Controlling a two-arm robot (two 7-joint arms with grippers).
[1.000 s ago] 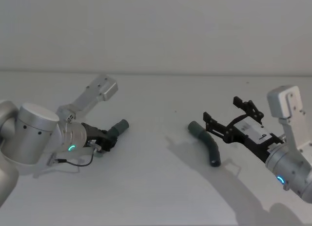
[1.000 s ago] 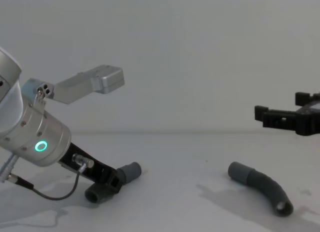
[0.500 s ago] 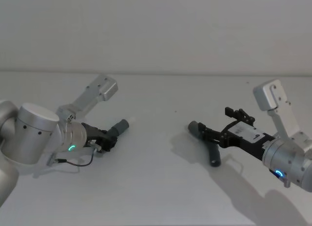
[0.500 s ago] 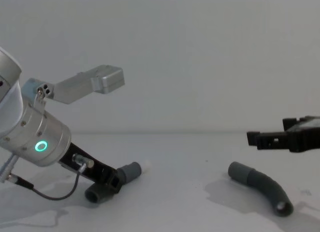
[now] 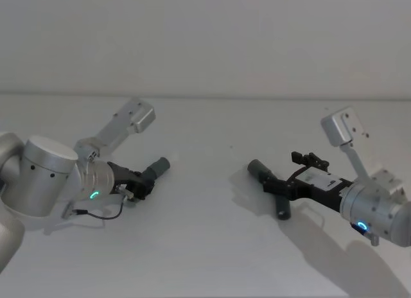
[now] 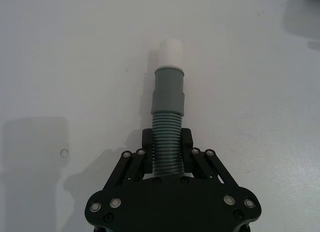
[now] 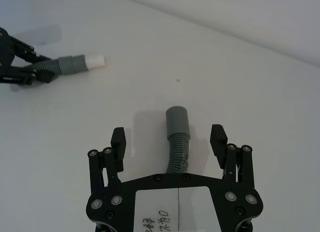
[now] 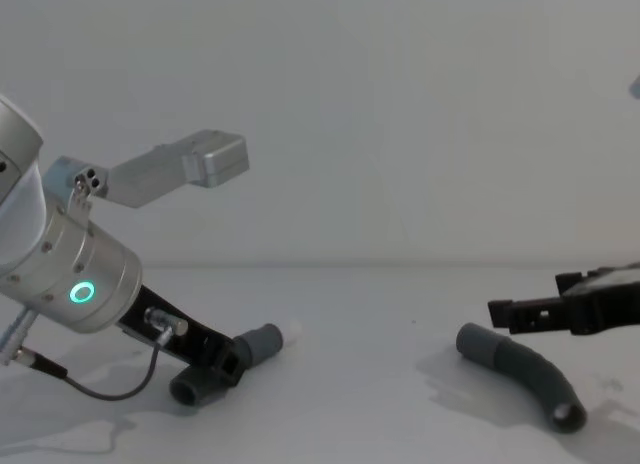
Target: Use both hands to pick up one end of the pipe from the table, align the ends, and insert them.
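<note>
Fingers of the black angular plastic left gripper (image 5: 144, 184) pinch the ribbed middle of the short curved dark grey left hose piece (image 5: 149, 174). In the head view we see it on the left half of the plain white-grey table (image 5: 205, 253), well short of the far edge. Its smooth mid-grey cuff (image 5: 161, 164) points toward the table's middle. On the right half, the black right gripper (image 5: 282, 171) has its fingers spread either side of the right hose piece (image 5: 281, 203), which lies on the table.

In the left wrist view we find the left gripper (image 6: 167, 144) pressed onto the ribs from both sides. Beyond the cuff (image 6: 168, 94) a short white tip (image 6: 169, 49) sticks out.

In the right wrist view the right gripper (image 7: 168, 142) stands wide. One finger (image 7: 118, 142) sits on each side of the right hose piece (image 7: 179, 159), apart from it, and the cuff (image 7: 177, 121) points away from the palm.

In the chest view the left gripper (image 8: 222, 362) grips its piece between the cuff (image 8: 260, 341) and the dark open end (image 8: 187, 390); we cannot tell whether that end rests on the table. The right gripper (image 8: 528, 296) hangs just above the right hose piece (image 8: 530, 372).
</note>
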